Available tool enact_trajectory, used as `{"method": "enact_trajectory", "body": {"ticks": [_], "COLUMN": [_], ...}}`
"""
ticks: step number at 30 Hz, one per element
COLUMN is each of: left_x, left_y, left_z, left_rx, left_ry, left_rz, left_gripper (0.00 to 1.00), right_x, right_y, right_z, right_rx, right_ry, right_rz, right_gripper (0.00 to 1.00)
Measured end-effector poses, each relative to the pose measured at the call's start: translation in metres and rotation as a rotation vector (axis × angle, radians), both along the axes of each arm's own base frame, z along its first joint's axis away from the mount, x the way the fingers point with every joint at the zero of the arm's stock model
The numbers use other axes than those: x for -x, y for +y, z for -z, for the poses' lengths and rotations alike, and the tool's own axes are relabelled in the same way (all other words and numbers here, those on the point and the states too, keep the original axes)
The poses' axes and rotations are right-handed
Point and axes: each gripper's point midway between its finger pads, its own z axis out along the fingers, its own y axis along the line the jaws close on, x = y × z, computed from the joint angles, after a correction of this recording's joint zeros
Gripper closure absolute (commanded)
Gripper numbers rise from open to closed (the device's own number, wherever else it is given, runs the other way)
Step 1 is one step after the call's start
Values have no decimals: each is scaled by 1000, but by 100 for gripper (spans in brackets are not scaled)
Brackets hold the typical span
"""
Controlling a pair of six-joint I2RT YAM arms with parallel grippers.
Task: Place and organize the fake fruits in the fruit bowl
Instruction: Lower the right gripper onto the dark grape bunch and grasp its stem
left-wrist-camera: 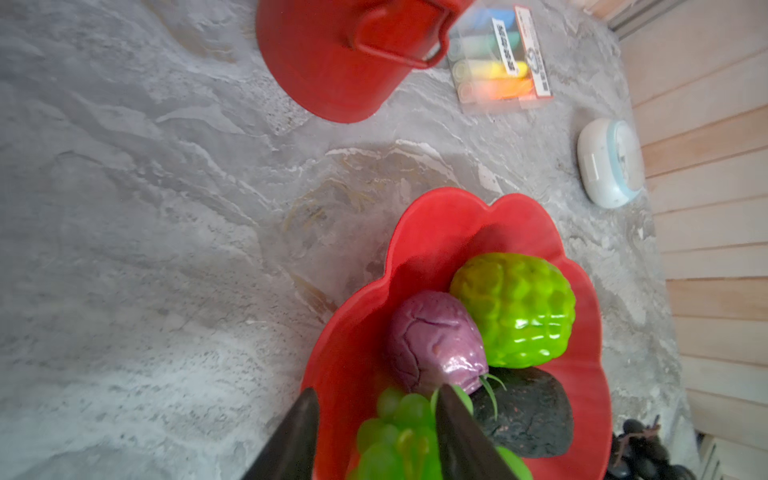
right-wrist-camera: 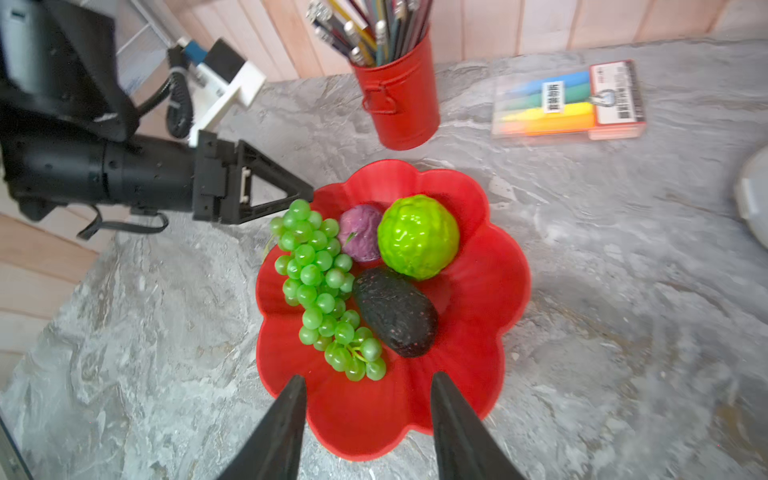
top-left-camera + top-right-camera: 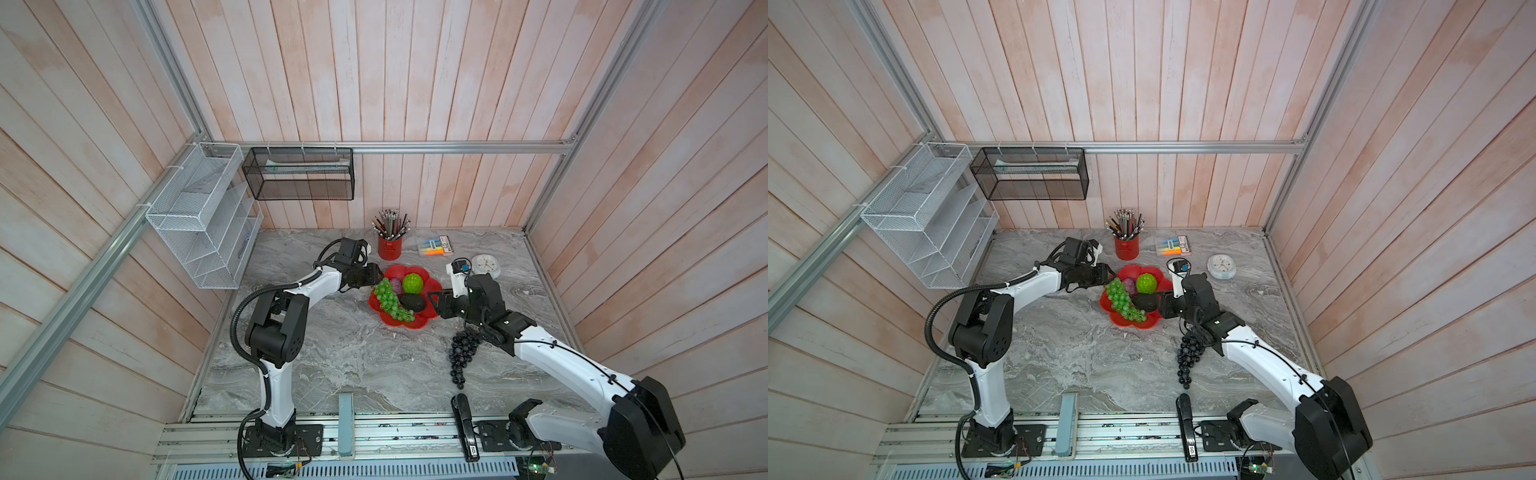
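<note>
With the green plastic grape bunch laid in the scalloped glossy red fruit bowl, the left gripper and the right gripper are held parted and empty, probably so that the purple-black plastic grape bunch, lying outside it, can be fetched.

The left arm and right arm had white shells between black joint housings. A ribbed black hose ran along the left arm, a thin black cable along the right. The black fingers tapered to points.

glossy red bowl, rough matt avocado, marble-look table.
</note>
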Motion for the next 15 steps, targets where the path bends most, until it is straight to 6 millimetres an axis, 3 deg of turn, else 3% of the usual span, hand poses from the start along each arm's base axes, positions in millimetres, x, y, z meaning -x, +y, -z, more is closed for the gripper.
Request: {"method": "enact_trajectory", "body": {"ticks": [5, 9, 12, 15], "left_x": [4, 18, 36, 54], "left_y": [8, 14, 21, 28], "left_z": [-54, -102, -112, -103], "left_rx": [17, 50, 64, 72], "left_ry": [-90, -182, -202, -177], "left_rz": [-9, -15, -20, -34], "left_gripper": [43, 43, 43, 43], "right_x": [3, 12, 25, 38], "right_y": [-67, -118, -147, -158], "right_z": [-4, 20, 45, 72], "right_rx": [-62, -97, -130, -152], "right_ry": [13, 103, 191, 290], "right_rz": [222, 399, 507, 560], "right_gripper": [38, 31, 26, 23]}}
